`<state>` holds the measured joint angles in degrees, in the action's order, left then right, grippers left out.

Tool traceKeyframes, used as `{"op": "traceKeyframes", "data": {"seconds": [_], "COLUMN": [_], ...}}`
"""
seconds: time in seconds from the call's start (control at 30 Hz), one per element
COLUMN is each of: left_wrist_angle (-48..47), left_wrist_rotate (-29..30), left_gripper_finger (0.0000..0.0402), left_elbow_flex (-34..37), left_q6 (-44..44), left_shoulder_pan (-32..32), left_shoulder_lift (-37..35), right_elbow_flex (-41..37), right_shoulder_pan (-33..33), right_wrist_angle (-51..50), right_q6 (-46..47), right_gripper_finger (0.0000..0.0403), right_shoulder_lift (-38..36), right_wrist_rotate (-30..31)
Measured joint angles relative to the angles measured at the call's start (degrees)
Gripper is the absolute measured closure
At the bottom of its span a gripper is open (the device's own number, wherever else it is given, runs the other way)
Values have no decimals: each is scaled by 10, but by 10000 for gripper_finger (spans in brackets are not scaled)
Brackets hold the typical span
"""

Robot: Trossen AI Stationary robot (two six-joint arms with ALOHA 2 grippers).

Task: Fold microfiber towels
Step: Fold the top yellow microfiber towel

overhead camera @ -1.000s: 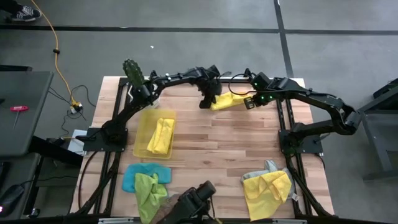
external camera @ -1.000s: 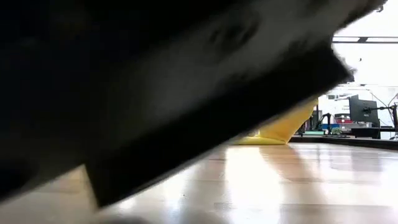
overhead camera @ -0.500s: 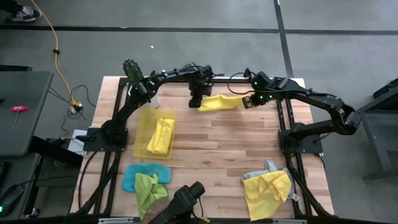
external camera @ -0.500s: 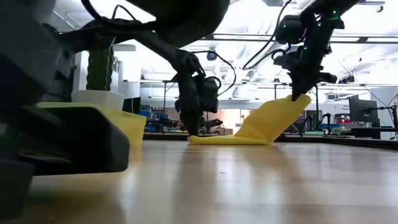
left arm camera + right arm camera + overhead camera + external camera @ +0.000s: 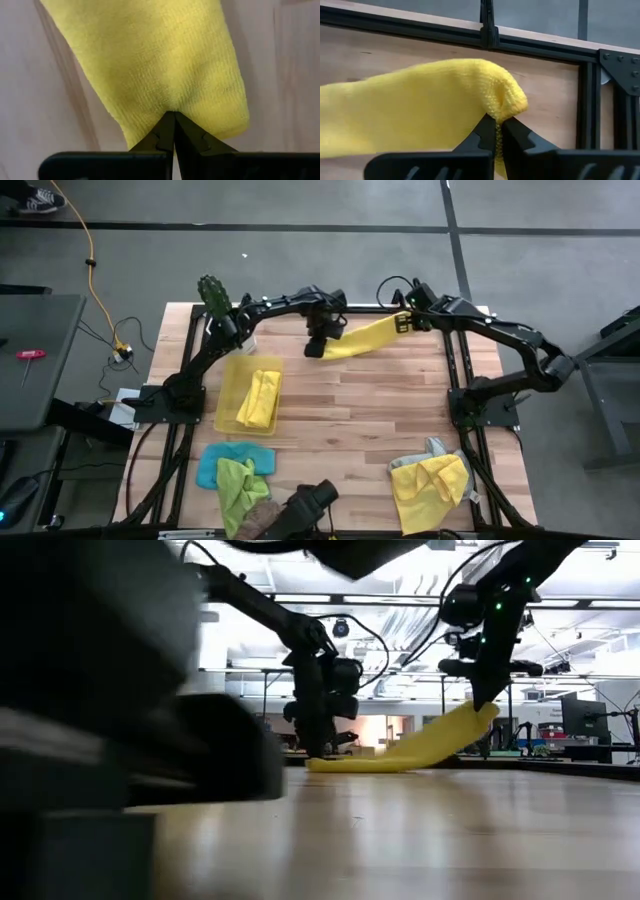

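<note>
Overhead, both dark arms reached toward the far edge of the wooden table (image 5: 360,395), meeting around twelve o'clock over one bright yellow microfiber towel (image 5: 362,338). The left gripper (image 5: 315,346) pointed straight down, its jaws pressed together on the towel's lower end, pinning it against the boards. The right gripper (image 5: 402,323) held the opposite end raised, jaws pinching a bunched corner, so the cloth sloped upward from the table toward it. At about nine o'clock a translucent yellow plastic tray (image 5: 232,380) held a folded yellow towel (image 5: 259,398). Near seven o'clock lay a light blue towel (image 5: 215,460) with a lime green towel (image 5: 238,485) crumpled on it, and at five o'clock a loose yellow towel (image 5: 430,488) lay over a grey one (image 5: 430,450).
</note>
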<state>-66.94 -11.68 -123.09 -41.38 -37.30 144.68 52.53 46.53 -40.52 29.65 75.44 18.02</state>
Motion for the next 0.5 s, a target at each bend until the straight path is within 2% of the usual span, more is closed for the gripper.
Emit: {"op": "traceKeyframes", "data": {"seconds": [0.23,0.33,0.5], "left_wrist_angle": [60,65,50], "left_wrist_rotate": [13,45,56], "left_gripper_finger": [402,402,401], "left_elbow_flex": [2,3,3], "left_q6": [-10,-18,-15], "left_shoulder_pan": [7,10,4], "left_shoulder_lift": [-14,-21,-38], "right_elbow_flex": [0,0,0], "right_shoulder_pan": [5,5,-1], "right_wrist_angle": [16,-16,-79], "right_q6": [-28,-47,-74], "right_gripper_finger": [402,402,402], "right_shoulder_lift": [49,72,104], "right_wrist_rotate": [-3,0,0]}}
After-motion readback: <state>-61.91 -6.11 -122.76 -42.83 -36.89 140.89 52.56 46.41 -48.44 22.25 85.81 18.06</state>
